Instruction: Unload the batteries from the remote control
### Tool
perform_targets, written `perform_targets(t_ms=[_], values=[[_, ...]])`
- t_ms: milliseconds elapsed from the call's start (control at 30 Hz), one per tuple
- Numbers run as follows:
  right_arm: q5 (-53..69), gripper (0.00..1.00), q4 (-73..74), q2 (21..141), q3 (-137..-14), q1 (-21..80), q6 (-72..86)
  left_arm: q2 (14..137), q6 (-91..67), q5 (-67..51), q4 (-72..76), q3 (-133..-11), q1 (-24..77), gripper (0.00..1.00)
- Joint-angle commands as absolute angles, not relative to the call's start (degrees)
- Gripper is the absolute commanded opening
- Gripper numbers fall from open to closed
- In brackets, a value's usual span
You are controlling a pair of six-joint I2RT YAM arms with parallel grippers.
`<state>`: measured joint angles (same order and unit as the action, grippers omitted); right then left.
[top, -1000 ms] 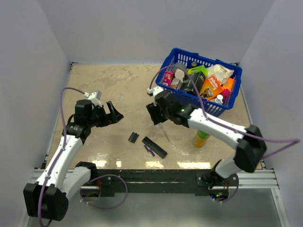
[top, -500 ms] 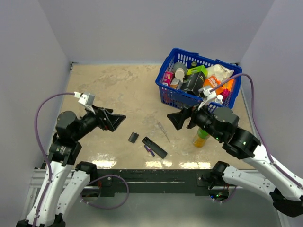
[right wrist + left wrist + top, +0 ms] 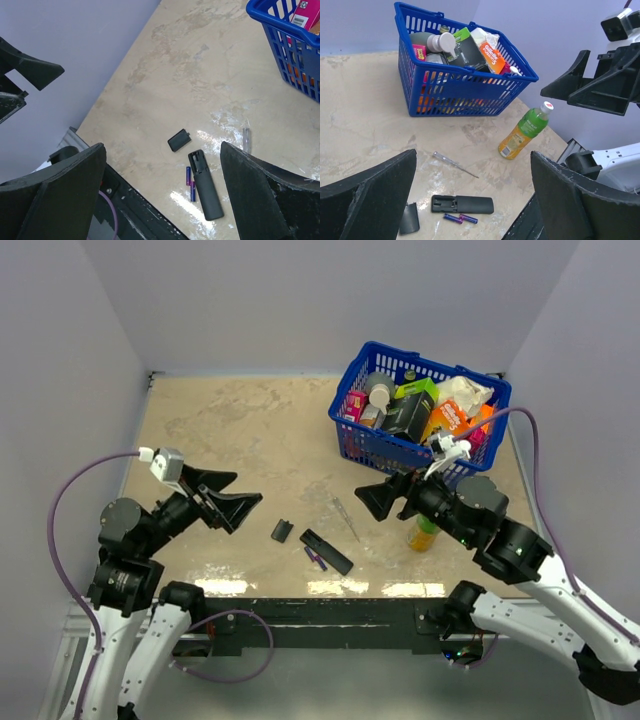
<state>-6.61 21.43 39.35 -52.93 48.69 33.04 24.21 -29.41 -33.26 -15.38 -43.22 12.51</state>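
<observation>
Surveying the desk (image 3: 230,420) from above: found the remote (image 3: 327,551) lying flat near the front edge, roughly midway between the two arms, recess face up and open at the end toward the cover. Noted two batteries (image 3: 315,558) out of the recess and down on the desk, close together, parallel to the remote and just beside its long edge on the side nearer the arm bases; cannot tell whether touching it. Logged the cover (image 3: 282,531) flat on the desk, near the remote's open end but apart from it, on the left. Logged a thin grey stick (image 3: 347,517) beyond the remote, toward the basket (image 3: 380,448), apart from both. Recorded a green-and-orange bottle (image 3: 425,532) right of the remote, near the basket's front wall, partly hidden under the right arm. Found the basket at the far right of the desk, packed with boxes and containers. Checked the left claw (image 3: 248,488): spread wide, gripping nothing, raised above the desk left of the cover. Checked the right claw (image 3: 378,492): likewise spread wide and empty, raised off the desk, right of the stick. Confirmed both claws well apart from remote and batteries.
</observation>
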Motion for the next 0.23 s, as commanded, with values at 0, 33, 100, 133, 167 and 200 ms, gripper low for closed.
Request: perform_targets(t_ms=[0,33,100,133,167,200], values=[[-7.1,0.98,19.3,38.9,-51.3,48.5,34.3,22.9,-29.7,-33.8,-13.9,-43.8,12.7,1.00],[-7.4,0.99,19.3,39.0,-51.2,48.5,34.3,22.9,-29.7,-33.5,-14.1,-44.0,12.7,1.00],[-7.1,0.98,19.8,39.5,-51.6,48.5,33.7,23.0,-29.4,-33.3,-14.7,-44.2,12.7,1.00],[-7.1,0.98,20.0,40.0,-52.1,48.4,33.6,23.2,-29.3,-33.2,-14.8,-44.6,12.7,1.00],[-7.1,0.98,20.1,40.1,-52.4,48.5,33.4,23.3,-29.1,-33.1,-14.9,-44.7,12.7,1.00],[-7.1,0.99,19.5,40.1,-52.5,48.5,33.2,23.5,-28.9,-32.9,-15.1,-45.2,12.7,1.00]])
